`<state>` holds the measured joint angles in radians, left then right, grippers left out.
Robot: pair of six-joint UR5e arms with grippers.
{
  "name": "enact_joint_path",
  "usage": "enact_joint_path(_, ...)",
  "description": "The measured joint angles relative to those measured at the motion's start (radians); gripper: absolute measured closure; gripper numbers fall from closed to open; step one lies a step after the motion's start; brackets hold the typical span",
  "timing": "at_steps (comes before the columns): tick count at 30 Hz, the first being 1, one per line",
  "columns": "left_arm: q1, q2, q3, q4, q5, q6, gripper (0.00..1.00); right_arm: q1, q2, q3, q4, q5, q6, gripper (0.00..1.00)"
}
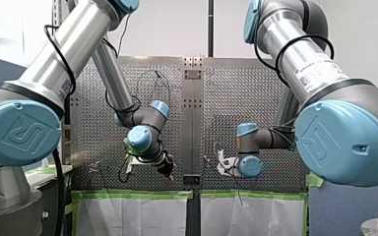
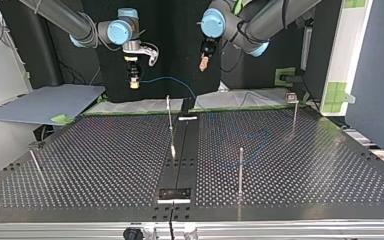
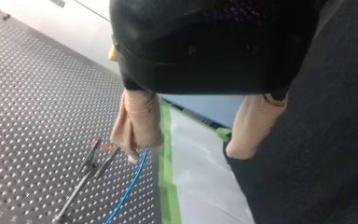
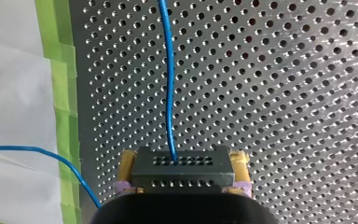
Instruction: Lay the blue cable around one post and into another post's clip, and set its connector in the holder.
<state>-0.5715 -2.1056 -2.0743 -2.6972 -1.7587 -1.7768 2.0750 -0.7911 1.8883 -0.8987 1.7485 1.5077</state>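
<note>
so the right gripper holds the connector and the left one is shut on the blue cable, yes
No. The left wrist view shows my left gripper open and empty; the blue cable passes beside it. My right gripper does hold the connector.

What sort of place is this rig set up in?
Probably a robotics lab test bench: a perforated metal table with thin upright metal posts, green masking tape along its edge, and my right gripper clamping a dark connector block on a thin blue cable.

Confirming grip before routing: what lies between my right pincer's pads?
The dark connector, blue cable running out of it, sits clamped between the right pincer's yellow pads; the right wrist view shows it.
</note>
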Motion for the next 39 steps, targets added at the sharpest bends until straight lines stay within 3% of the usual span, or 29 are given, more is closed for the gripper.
enact_joint_path(10,-0.001,-0.028,0.016,0.106,0.031,0.027,0.0,0.012,-0.063,0.0,0.084,0.007,0.01,1.0)
enact_joint_path(16,-0.017,-0.028,0.016,0.156,0.041,0.033,0.0,0.023,-0.071,0.001,0.108,0.009,0.014,1.0)
enact_joint_path(29,-0.047,-0.051,0.023,0.293,0.081,-0.082,0.0,0.056,-0.072,0.001,0.107,0.016,0.018,1.0)
enact_joint_path(39,-0.048,-0.057,0.033,0.394,0.085,-0.17,0.0,0.069,-0.076,0.001,0.106,0.018,0.019,1.0)
